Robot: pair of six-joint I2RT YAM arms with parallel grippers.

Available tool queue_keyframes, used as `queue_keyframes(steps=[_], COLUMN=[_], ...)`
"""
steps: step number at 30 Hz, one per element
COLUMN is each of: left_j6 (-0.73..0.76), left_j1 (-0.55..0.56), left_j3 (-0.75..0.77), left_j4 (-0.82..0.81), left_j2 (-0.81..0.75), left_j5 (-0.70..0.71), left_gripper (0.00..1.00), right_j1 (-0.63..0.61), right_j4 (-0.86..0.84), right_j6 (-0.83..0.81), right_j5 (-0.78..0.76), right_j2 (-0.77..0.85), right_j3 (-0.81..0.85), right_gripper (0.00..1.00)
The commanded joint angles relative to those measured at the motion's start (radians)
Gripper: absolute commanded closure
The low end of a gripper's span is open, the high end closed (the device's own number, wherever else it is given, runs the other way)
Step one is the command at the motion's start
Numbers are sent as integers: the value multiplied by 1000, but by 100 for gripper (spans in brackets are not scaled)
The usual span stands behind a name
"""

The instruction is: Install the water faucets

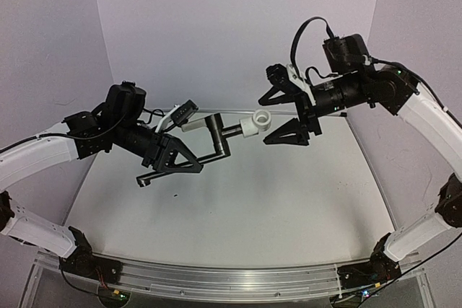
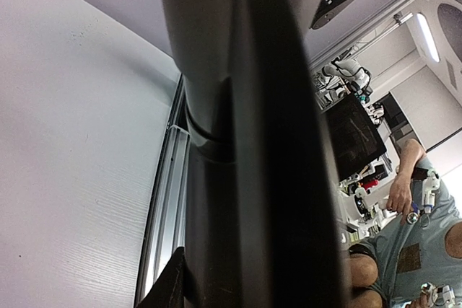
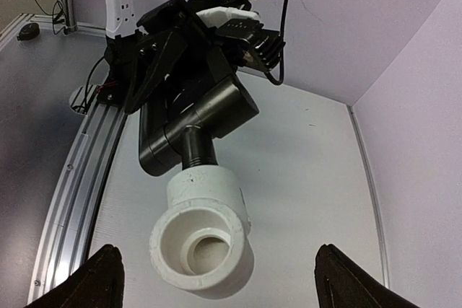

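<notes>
The water faucet, a black pipe point(image 1: 216, 151) with a cranked end, hangs in the air over the table. My left gripper point(image 1: 189, 158) is shut on it. In the left wrist view the pipe point(image 2: 245, 142) fills the middle, with one finger point(image 2: 167, 288) pressed against its left side. A white plastic fitting point(image 1: 256, 124) sits on the pipe's short stub, its open mouth towards my right gripper point(image 1: 283, 115). The right gripper point(image 3: 229, 279) is open, a fingertip on either side of the fitting point(image 3: 202, 232) and touching nothing. Behind the fitting is the faucet's black body point(image 3: 195, 124).
The white table point(image 1: 238, 214) lies below both arms, with an aluminium rail point(image 1: 231, 279) along its near edge. Pale walls point(image 1: 238, 27) close the back and sides. A seated person point(image 2: 404, 250) shows beyond the table in the left wrist view.
</notes>
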State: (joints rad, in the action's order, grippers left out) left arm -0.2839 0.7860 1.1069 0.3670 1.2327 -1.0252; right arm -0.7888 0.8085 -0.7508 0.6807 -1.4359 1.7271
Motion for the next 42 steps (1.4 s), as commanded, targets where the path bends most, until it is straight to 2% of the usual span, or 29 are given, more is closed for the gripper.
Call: queue_keyframes(steps=[1,18,22,27,37,38,42], left_j6=[65,183,214,272,408,417,417], left_j1=[-4,-4,-4,-3,-1,-1,-1], left_j3=[88,92,89,68,27,26,28], left_j4=[-65,-8,0,-1,24,31,33], left_j2=[-7,-17,-23,-53,-121,-120,-115], left_j5=[-32,55,79,148,316,325,320], left_gripper=[100,100,100,100,100,100,100], right_j1=[-16,-21,-21,-19,24,30,41], right_j4=[-31,-45,-45,-50,-114,-120,-134], right_j6=[63,275,336,437,707,727,792], right_j5=[37,106,134,182,367,385,409], right_j2=[-11,-52,-64,-81,-108,-111,-116], right_j3=[13,22,21,20,-47,-54,-53], right_gripper=[20,72,82,89,92,89,61])
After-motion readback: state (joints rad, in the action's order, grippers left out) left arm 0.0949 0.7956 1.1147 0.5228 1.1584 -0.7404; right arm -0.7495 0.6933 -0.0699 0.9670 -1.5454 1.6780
